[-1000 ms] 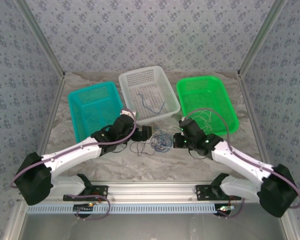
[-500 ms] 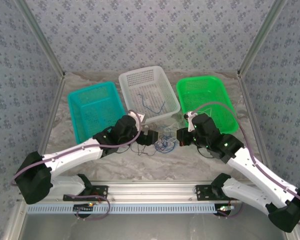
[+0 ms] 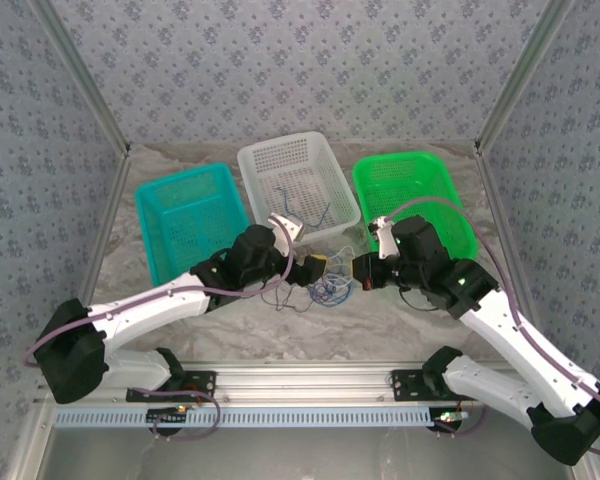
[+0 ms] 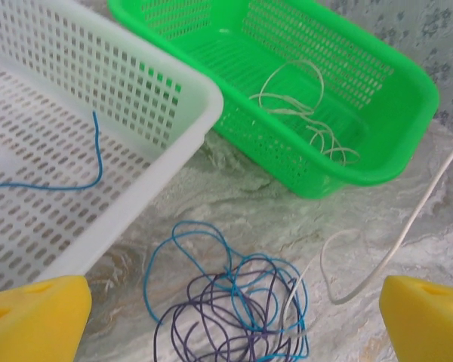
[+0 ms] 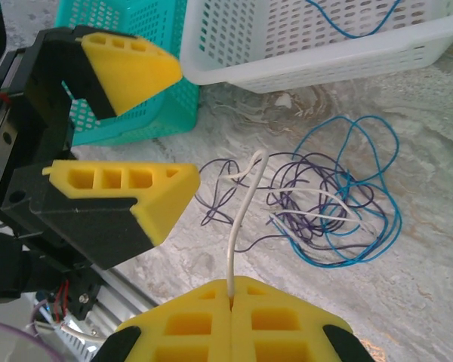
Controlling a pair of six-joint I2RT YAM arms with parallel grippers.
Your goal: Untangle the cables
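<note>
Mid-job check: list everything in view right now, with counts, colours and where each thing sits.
table: one, marbled grey-white, under everything
teal basket: one, teal, far left
white basket: one, white, far middle
green basket: one, green, far right
blue cable: one, blue, inside the white basket
white cables: a few loops, off-white, inside the green basket
tangled heap of cables: one heap, blue, purple and white strands, on the table before the white basket
white cable: one, white, pinched in the right tool
left tool: one, yellow pads, open, beside the heap
right tool: one, yellow pads, shut on the white cable
</note>
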